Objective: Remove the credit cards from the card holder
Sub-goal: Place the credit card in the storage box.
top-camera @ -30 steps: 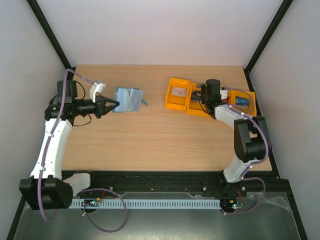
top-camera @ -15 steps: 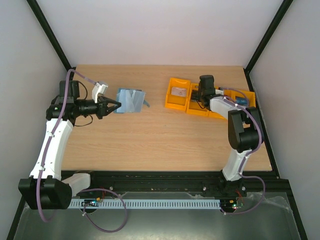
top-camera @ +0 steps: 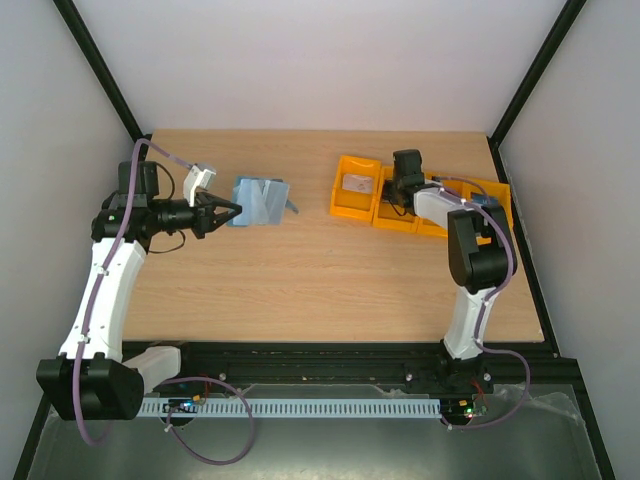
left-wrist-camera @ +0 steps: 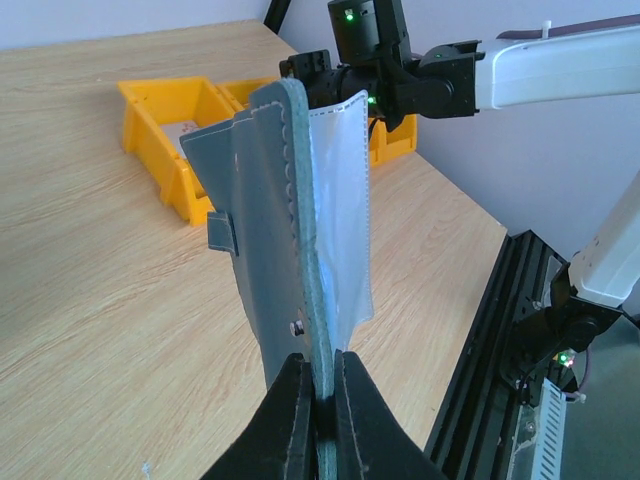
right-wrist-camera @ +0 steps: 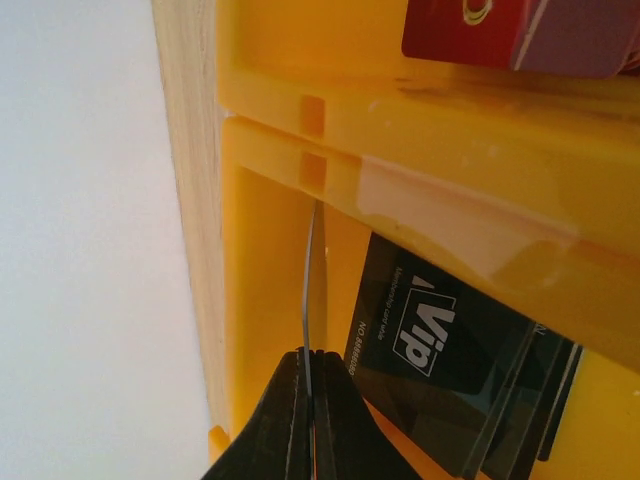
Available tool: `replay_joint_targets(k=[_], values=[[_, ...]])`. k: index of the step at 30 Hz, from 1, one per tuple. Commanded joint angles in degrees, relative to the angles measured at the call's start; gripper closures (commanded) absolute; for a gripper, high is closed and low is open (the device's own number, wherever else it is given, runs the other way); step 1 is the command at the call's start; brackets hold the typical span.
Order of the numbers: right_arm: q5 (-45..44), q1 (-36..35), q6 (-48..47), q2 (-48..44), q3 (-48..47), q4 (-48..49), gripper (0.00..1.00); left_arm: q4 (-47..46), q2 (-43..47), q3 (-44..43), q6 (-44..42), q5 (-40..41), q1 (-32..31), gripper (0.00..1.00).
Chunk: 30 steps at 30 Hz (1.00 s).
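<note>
Right arm has folded its elbow in towards the bins and its wrist has slid left along the row since a second ago; left arm and wallet stay where they were; left gripper is clamped on the wallet's lower edge, fingers pressed together with only the wallet's thickness between them; wallet stands open and upright out of the fingertips in the left wrist view, teal outer flap with snap tab on the left, pale clear inner pocket on the right; from above it sits over the left-centre of the table, well apart from the orange bins, cannot tell if it touches the wood; right gripper is closed on a thin card seen edge-on, standing up from the fingertips inside a bin, close to its wall; black card marked VIP lies flat in that same bin just beside the fingers, more dark cards fanned under it; red card lies in the neighbouring bin past the divider; top view shows grey card in the leftmost bin and blue card in a bin at the right end; right fingertips are hidden under the wrist there
</note>
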State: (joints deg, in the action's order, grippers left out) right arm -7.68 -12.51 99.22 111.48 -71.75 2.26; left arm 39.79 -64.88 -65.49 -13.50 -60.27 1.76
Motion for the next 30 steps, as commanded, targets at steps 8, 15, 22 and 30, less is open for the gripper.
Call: replay_joint_targets(k=[8,15,22,30], values=[[-1.75,0.69,0.63,3.73,-3.34,-2.09,0.96,0.20,0.82,0.63,-0.83,-0.73,-0.27,0.98],[-1.37,0.93,0.14,2.64,-2.78,-1.12,0.79,0.30,0.72,0.78,-0.92,-0.71,-0.33,0.98],[0.10,1.21,-0.65,0.02,-2.04,-0.10,0.39,0.29,0.81,0.88,-0.92,-0.75,-0.35,0.98],[-0.26,1.18,-5.21,-4.77,-2.85,0.00,0.01,0.29,0.81,0.87,-0.92,-0.99,-0.35,0.98]])
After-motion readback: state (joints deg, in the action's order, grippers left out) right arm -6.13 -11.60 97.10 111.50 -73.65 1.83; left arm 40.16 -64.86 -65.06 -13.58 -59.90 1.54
